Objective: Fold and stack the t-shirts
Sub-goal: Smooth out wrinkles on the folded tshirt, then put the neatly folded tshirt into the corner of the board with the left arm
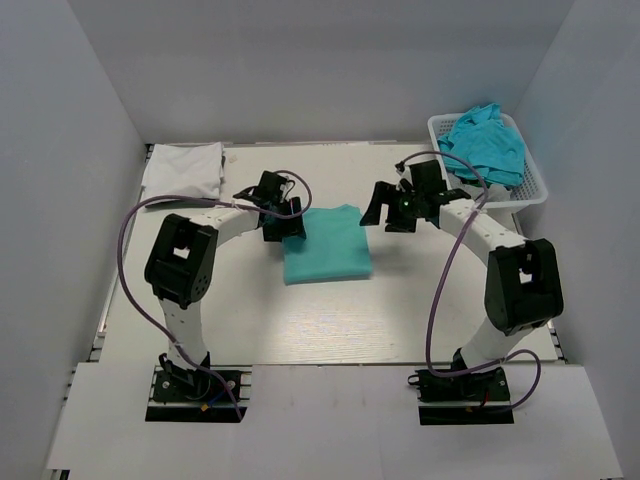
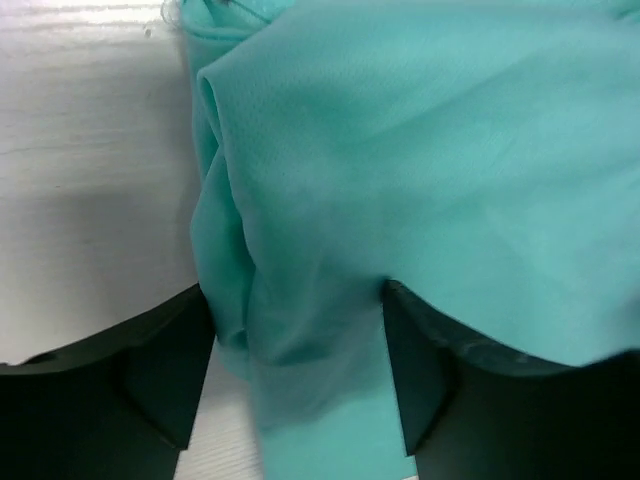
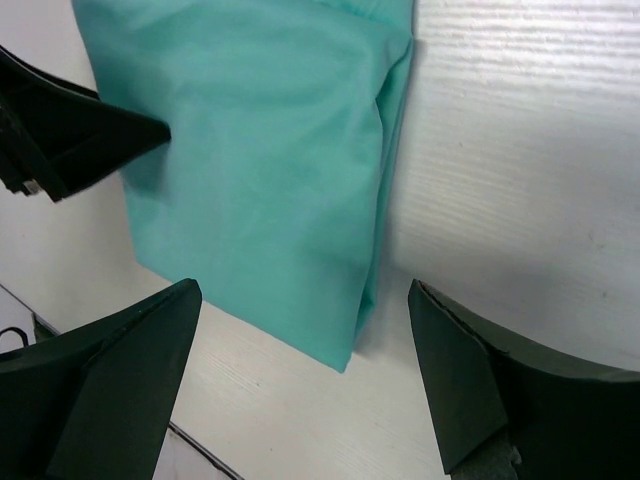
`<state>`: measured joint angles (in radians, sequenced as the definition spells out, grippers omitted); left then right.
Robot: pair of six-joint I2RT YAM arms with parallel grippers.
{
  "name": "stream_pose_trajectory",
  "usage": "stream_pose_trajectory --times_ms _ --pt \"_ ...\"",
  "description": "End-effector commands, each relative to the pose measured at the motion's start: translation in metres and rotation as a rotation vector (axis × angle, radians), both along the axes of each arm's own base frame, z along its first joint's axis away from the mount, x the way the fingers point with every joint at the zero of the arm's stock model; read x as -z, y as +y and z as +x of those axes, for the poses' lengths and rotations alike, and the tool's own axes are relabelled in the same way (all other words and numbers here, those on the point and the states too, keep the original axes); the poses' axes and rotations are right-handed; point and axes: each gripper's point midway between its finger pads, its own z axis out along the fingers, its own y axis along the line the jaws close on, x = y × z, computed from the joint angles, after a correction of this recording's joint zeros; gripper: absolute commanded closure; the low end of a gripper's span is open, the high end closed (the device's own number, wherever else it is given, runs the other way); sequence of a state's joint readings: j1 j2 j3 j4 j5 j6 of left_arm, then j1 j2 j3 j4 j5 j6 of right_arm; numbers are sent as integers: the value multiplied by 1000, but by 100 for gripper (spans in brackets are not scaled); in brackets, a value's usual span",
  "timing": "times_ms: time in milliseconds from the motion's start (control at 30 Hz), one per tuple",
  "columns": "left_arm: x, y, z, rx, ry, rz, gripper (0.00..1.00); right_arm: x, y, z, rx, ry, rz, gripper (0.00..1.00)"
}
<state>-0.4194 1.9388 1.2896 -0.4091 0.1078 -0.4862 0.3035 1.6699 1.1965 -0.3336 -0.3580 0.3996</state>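
A folded teal t-shirt [image 1: 327, 246] lies flat in the middle of the table. My left gripper [image 1: 290, 228] sits at its left edge. In the left wrist view the gripper [image 2: 295, 330] is open, and a rumpled fold of the teal shirt [image 2: 420, 150] lies between its fingers. My right gripper [image 1: 385, 214] hovers by the shirt's far right corner, open and empty. In the right wrist view the gripper [image 3: 305, 320] straddles a corner of the shirt [image 3: 260, 170] and bare table.
A folded white t-shirt [image 1: 183, 167] lies at the back left. A white basket [image 1: 534, 170] at the back right holds crumpled blue-teal shirts [image 1: 486, 143]. White walls enclose the table [image 1: 330, 320] on three sides.
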Motion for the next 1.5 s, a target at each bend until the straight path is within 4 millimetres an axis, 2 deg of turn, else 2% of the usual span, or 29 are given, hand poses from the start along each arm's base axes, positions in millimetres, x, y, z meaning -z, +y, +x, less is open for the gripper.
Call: stream_pose_trajectory --times_ms 0,33,67,167,200,267,300,333,367,433,467,500,567,667,700,767,800,967,1267,1333,1367,1400,1467 --pt "12 -13 -3 45 25 -28 28 -7 -11 -4 23 -27 -19 10" --pt "19 -13 -5 45 39 -22 30 -4 -13 -5 27 -21 -21 10" --pt "23 -13 -6 37 50 -22 38 -2 -14 -8 31 -16 -26 10" --pt "30 -15 -9 43 63 -7 51 -1 -19 -9 47 -17 -31 10" --pt "36 -18 -12 52 75 -1 60 1 -22 -13 56 -16 -40 10" --pt "44 -14 -18 33 96 39 66 1 -27 -13 76 -17 -45 10" --pt "51 -15 -21 38 105 54 74 2 -31 -15 88 -15 -50 10" --pt "56 -15 -22 39 114 77 74 3 -34 -14 95 -20 -59 10" --pt "61 -9 -27 32 138 107 75 4 -36 -16 103 -18 -63 10" --pt "70 -10 -27 12 156 171 85 2 -43 -17 124 -32 -81 10" --pt "76 -2 -33 -9 192 214 89 4 -45 -18 132 -25 -87 10" --pt "81 2 -34 -24 214 239 100 1 -49 -17 144 -42 -98 10" --pt "81 1 -29 -27 219 252 100 0 -54 -16 163 -45 -106 10" --pt "59 -1 -16 -12 159 213 100 -3 -60 -18 172 -58 -120 10" --pt "33 -9 -5 0 80 167 100 -5 -63 -17 180 -67 -123 10" --pt "3 -2 15 76 -42 172 100 -4 -67 -19 186 -68 -132 10" --pt "-27 -4 28 92 -128 162 100 -3 -69 -20 185 -66 -138 10" --pt "-91 10 59 171 -318 210 100 1 -73 -24 185 -58 -142 10" --pt "-151 93 108 73 -429 371 100 -10 -78 -25 192 -80 -142 10" --pt "-159 103 117 86 -452 391 100 -14 -79 -23 194 -85 -141 10" --pt "-174 114 125 67 -484 399 100 -15 -79 -21 194 -83 -140 10" --pt "-181 120 129 63 -499 409 100 -18 -79 -19 197 -90 -138 10" --pt "-189 132 141 58 -518 431 100 -15 -78 -18 195 -69 -140 10"
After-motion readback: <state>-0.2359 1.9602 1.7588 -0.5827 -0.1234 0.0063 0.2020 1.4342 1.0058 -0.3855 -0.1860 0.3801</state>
